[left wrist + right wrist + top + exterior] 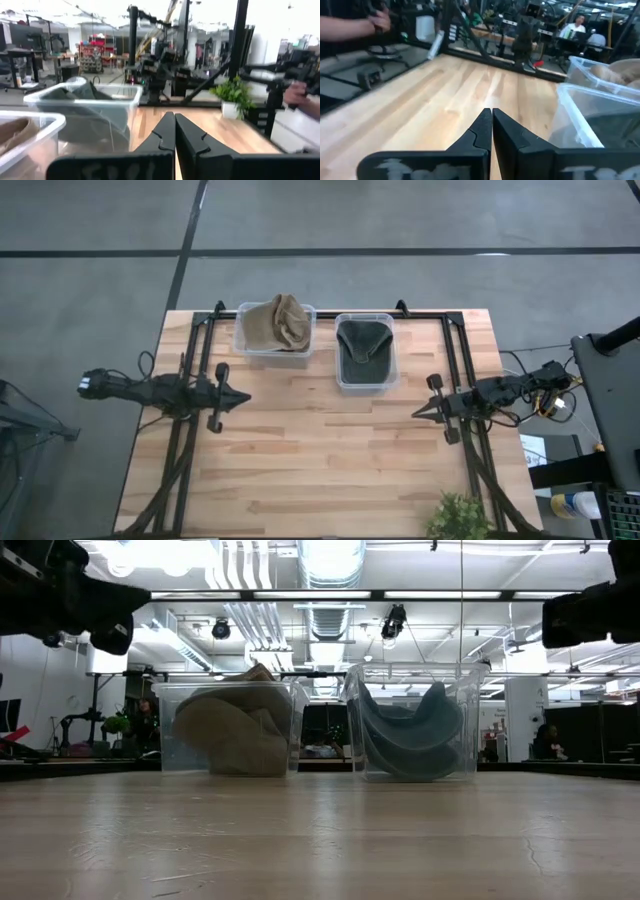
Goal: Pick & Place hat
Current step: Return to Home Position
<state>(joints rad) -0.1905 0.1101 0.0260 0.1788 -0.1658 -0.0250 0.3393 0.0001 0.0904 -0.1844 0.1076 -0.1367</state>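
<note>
A pale wooden table [330, 450] on a grey floor fills the high view. At centre left, the left gripper [243, 394] has its fingers pressed together, empty and touching nothing. The right gripper [417, 412], at centre right, is the same. Above them in the frame, the light brown caps [280, 323] lie bunched in the left transparent bin [241, 345]; which way they face is unclear. The dark cap [362, 345] in the right bin [366, 383] runs lengthwise up the frame. The low view shows the brown heap peaking above its bin's rim.
</note>
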